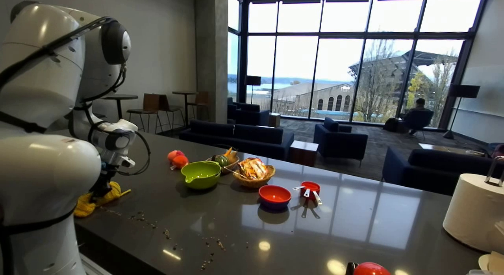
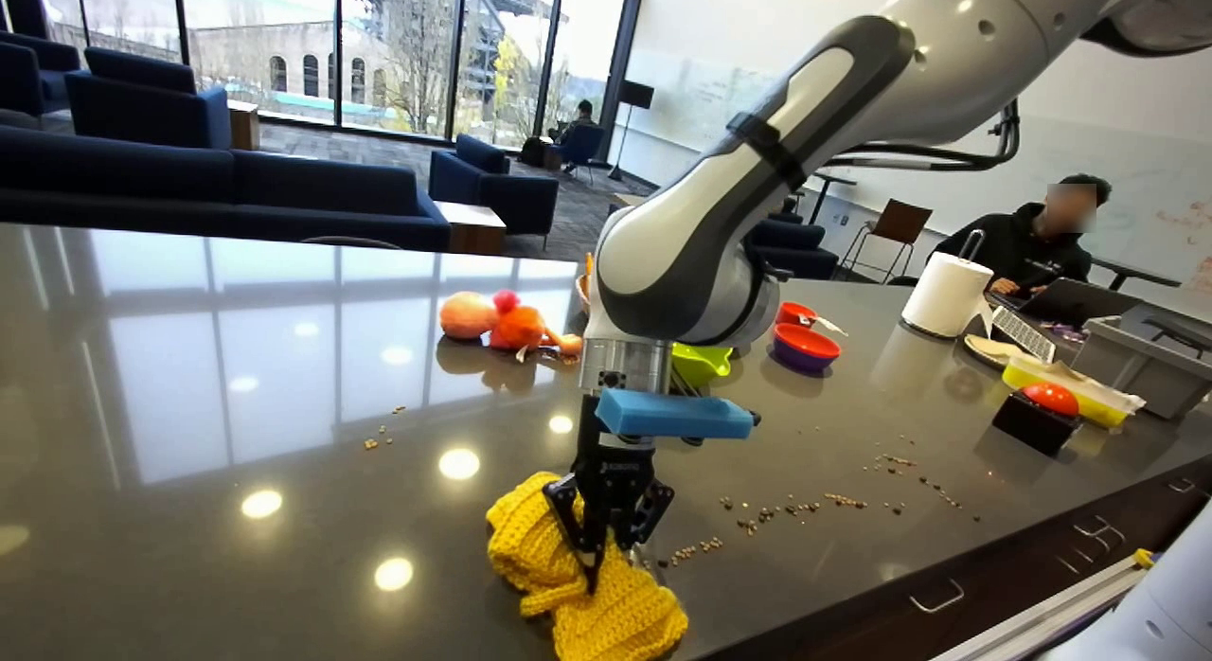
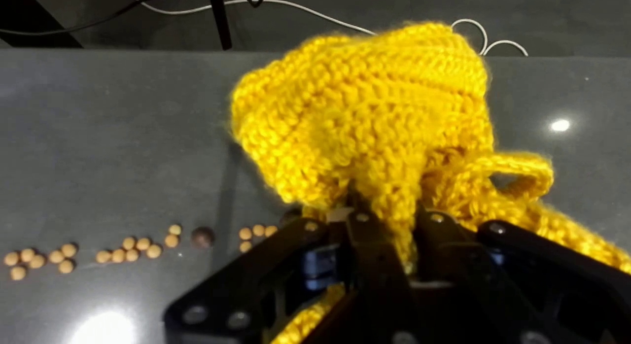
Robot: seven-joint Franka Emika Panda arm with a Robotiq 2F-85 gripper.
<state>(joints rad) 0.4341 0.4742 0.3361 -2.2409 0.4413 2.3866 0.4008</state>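
Tall windows (image 1: 338, 62) stand beyond one grey counter (image 1: 307, 243), which has drawers (image 2: 1004, 576) under one long edge. One arm (image 2: 701, 235) reaches over it; in an exterior view its forearm slants down from the upper right and bends at the wrist, so that the gripper (image 2: 606, 562) points down at a slant. One blue block (image 2: 677, 415) sits on the wrist. Nearly together, the jaws pinch a fold of the one yellow cloth (image 3: 374, 97), which lies on the counter close to the drawer edge, bunched on both sides of the fingers.

From the cloth, beads (image 3: 129, 255) trail roughly along that same edge, tan and dark: more than a dozen in the wrist view, too many to count in all.

Toward the window-side edge are one green bowl (image 1: 201, 176) and two baskets (image 1: 254, 183), one heaped with packets (image 1: 252, 168), the other with gourds (image 1: 221, 160). Near the green bowl lie orange toys (image 2: 518, 328); how many are separate, I cannot tell. Farther in sit one red bowl (image 1: 275, 194), purple outside, and stacked red cups (image 1: 310, 186) showing three metal handles. Toward the end away from the gripper stand one paper roll (image 2: 942, 296) and one red button (image 2: 1051, 398).
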